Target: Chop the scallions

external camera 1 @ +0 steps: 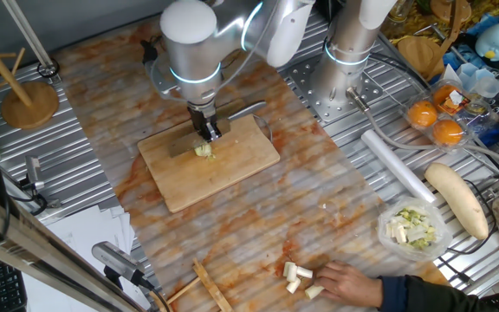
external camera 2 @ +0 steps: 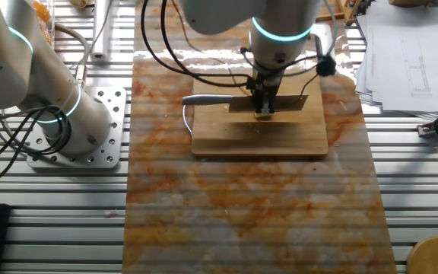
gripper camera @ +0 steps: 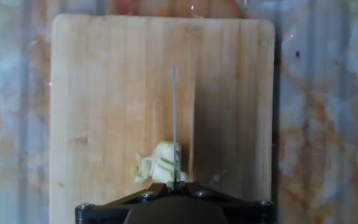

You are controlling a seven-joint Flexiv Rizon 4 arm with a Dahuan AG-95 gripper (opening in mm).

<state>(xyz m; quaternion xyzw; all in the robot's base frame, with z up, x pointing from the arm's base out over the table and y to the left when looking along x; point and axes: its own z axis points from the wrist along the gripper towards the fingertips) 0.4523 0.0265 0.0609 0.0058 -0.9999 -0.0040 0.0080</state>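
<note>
**Q:** Layout, left to right, and why so?

**A:** Wooden stand [external camera 1: 29, 102] sits far left, well apart from the work, likely parked out of the arm's reach. Cutting board [external camera 1: 180, 178] lies mid-table under the arm, probably so the blade meets wood, not the marbled table cover [external camera 1: 258, 225]. On the board: the scallions [external camera 1: 203, 151], a small pale green-white clump, already partly split into pieces.

**Q:** Gripper?

**A:** Gripper [external camera 1: 210, 132] stands straight above the clump with fingers pressed together on the knife [external camera 2: 268, 104]. Blade is held upright, handle sticking out to one side. In the hand view the blade [gripper camera: 174, 124] shows edge-on as a thin line, its near end meeting the right side of the clump. Holding it vertical like this would suit a straight downward cut.

**Q:** Blade on the board or above it?

**A:** Cannot tell; it looks at or very near the clump.

**Q:** Further right?

**A:** A person's hand [external camera 1: 346, 282] rests at the near edge beside several cut white stalk pieces [external camera 1: 298, 277], well clear of the blade. Right of that, a clear bowl [external camera 1: 414, 227] holds chopped pale green bits, perhaps finished output. A long cream-coloured root vegetable [external camera 1: 457, 198] lies beyond, and oranges [external camera 1: 436, 121] behind.

**Q:** Progress?

**A:** My judgement: mid-chop; the clump wants finer cuts.
</note>
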